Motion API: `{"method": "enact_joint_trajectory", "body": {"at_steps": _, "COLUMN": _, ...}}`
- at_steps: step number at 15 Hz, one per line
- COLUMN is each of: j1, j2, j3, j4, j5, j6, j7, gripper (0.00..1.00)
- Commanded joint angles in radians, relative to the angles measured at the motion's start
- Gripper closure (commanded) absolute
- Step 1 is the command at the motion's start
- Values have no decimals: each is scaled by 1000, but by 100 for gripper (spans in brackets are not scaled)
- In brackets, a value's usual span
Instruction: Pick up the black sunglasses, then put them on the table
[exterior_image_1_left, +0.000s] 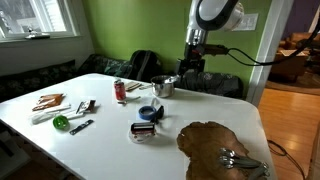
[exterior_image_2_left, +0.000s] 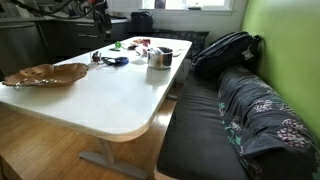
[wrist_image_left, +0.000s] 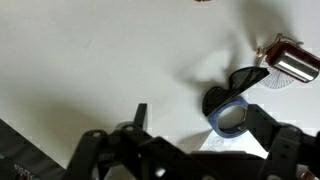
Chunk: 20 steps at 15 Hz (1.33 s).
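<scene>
Gripper (exterior_image_1_left: 189, 64) hangs high over the bench (exterior_image_1_left: 205, 108), to one side of a metal pot (exterior_image_1_left: 163, 87). In the wrist view the fingers stand spread wide with nothing between them: open, empty. Black sunglasses (wrist_image_left: 240, 82) lie on the white bench top, touching a blue tape roll (wrist_image_left: 229, 118), ahead of the gripper's gap and right finger in that view. In an exterior view roll and sunglasses sit mid-bench, nearer than the pot. Red can (exterior_image_1_left: 120, 90) stands left of the pot. Brown wooden slab (exterior_image_1_left: 215, 148) at near right, apart from the sunglasses. Small tools (exterior_image_1_left: 85, 107) toward the left end.
</scene>
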<state>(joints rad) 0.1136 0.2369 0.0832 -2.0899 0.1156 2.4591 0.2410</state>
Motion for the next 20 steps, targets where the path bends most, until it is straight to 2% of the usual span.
{"method": "enact_joint_trajectory", "body": {"at_steps": 1, "j1": -3, "j2": -9, "j3": -5, "j4": -1, "j5": 0, "j6": -3, "j7": -2, "gripper": 0}}
{"method": "enact_joint_trajectory", "body": {"at_steps": 2, "j1": -5, "j2": -14, "j3": -6, "j4": -2, "j5": 0, "j6": -3, "j7": -2, "gripper": 0}}
{"method": "enact_joint_trajectory", "body": {"at_steps": 4, "j1": 22, "j2": 72, "j3": -14, "j4": 46, "j5": -6, "j6": 40, "j7": 131, "gripper": 0}}
{"method": "enact_joint_trajectory", "body": {"at_steps": 5, "j1": 47, "j2": 110, "j3": -30, "j4": 56, "j5": -37, "j6": 103, "j7": 236, "gripper": 0}}
{"method": "enact_joint_trajectory", "body": {"at_steps": 7, "j1": 92, "j2": 211, "j3": -44, "j4": 113, "j5": -40, "j6": 198, "j7": 359, "gripper": 0}}
{"method": "enact_joint_trajectory", "body": {"at_steps": 10, "j1": 177, "j2": 350, "j3": -91, "j4": 227, "j5": -49, "j6": 215, "j7": 500, "gripper": 0}}
{"method": "enact_joint_trajectory", "body": {"at_steps": 15, "j1": 206, "j2": 501, "j3": -71, "j4": 392, "j5": -5, "j6": 180, "j7": 530, "gripper": 1}}
{"method": "enact_joint_trajectory", "body": {"at_steps": 17, "j1": 212, "j2": 538, "j3": -75, "j4": 445, "j5": -1, "j6": 146, "j7": 546, "gripper": 16}}
{"method": "enact_joint_trajectory", "body": {"at_steps": 18, "j1": 217, "j2": 554, "j3": -80, "j4": 467, "j5": -5, "j6": 133, "j7": 556, "gripper": 31}}
{"method": "enact_joint_trajectory", "body": {"at_steps": 20, "j1": 211, "j2": 583, "j3": -74, "j4": 508, "j5": -2, "j6": 103, "j7": 561, "gripper": 48}}
